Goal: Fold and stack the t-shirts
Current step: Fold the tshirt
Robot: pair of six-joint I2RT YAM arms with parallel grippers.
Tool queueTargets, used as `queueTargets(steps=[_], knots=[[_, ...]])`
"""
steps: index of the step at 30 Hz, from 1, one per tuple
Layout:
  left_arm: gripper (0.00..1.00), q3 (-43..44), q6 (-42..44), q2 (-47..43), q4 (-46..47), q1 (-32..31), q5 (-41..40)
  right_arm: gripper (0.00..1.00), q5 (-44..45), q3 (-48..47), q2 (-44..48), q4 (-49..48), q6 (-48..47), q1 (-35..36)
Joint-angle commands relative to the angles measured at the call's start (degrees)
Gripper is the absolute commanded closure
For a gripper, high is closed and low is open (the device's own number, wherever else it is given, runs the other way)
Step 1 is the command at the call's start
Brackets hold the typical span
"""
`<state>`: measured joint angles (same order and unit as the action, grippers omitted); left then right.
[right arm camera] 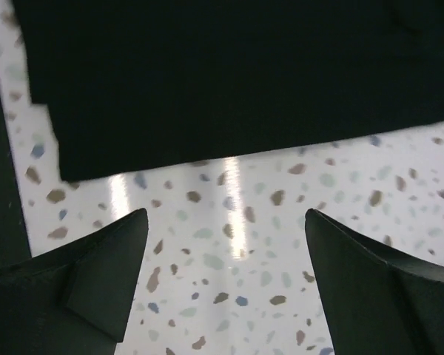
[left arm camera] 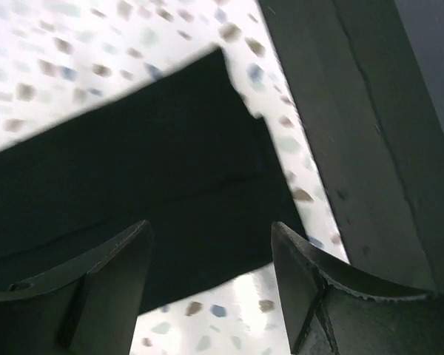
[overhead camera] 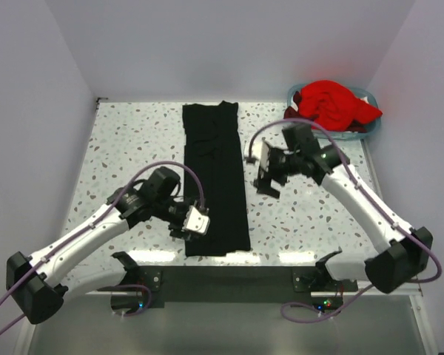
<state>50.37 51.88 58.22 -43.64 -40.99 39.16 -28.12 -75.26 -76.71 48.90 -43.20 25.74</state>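
Note:
The black t-shirt (overhead camera: 215,177) lies flat on the table, folded into a long narrow strip running from far to near. The red t-shirt (overhead camera: 331,103) is bunched up in the light blue basket (overhead camera: 371,127) at the far right. My left gripper (overhead camera: 194,225) is open and empty over the strip's near left edge. In the left wrist view the black cloth (left arm camera: 133,185) and its corner lie between and beyond the fingers (left arm camera: 322,296). My right gripper (overhead camera: 265,180) is open and empty just right of the strip. The right wrist view shows bare table between the fingers (right arm camera: 96,281) and the black cloth (right arm camera: 237,74) beyond.
The speckled terrazzo table (overhead camera: 133,140) has white walls at the back and both sides. A dark strip (overhead camera: 229,277) runs along the near edge and also shows in the left wrist view (left arm camera: 370,111). The arm bases stand along the near edge.

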Motion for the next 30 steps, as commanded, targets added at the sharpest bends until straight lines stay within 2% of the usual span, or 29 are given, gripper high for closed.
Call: queueTargets(steps=[1, 3, 4, 7, 14, 20, 30], knots=[[0.3, -6.0, 16.9, 0.7, -9.6, 0.0, 1.0, 0.11, -0.9, 14.4, 4.6, -2.8, -14.9, 8.7], [0.3, -7.4, 22.0, 2.2, -10.9, -0.1, 1.8, 0.17, 0.2, 19.3, 8.7, -5.6, -17.3, 12.5], [0.31, -7.7, 23.7, 2.9, -11.4, -0.8, 1.7, 0.18, 1.0, 22.8, 9.3, -7.9, -18.1, 16.4], [0.32, -9.4, 28.9, 4.6, -11.9, -1.9, 0.2, 0.21, 3.2, 27.1, 9.0, -12.1, -19.2, 21.7], [0.39, -15.7, 37.5, 4.1, -7.5, -4.4, -3.8, 0.3, 4.9, 33.9, 6.0, -22.4, -22.8, 27.2], [0.44, -22.3, 37.1, 2.1, 2.2, -4.8, -6.1, 0.4, 4.0, 37.9, 7.4, -24.6, -26.3, 29.4], [0.46, -24.7, 36.7, 1.9, 6.2, -4.9, -4.4, 0.44, 4.1, 41.8, 7.2, -24.7, -28.8, 31.3]])
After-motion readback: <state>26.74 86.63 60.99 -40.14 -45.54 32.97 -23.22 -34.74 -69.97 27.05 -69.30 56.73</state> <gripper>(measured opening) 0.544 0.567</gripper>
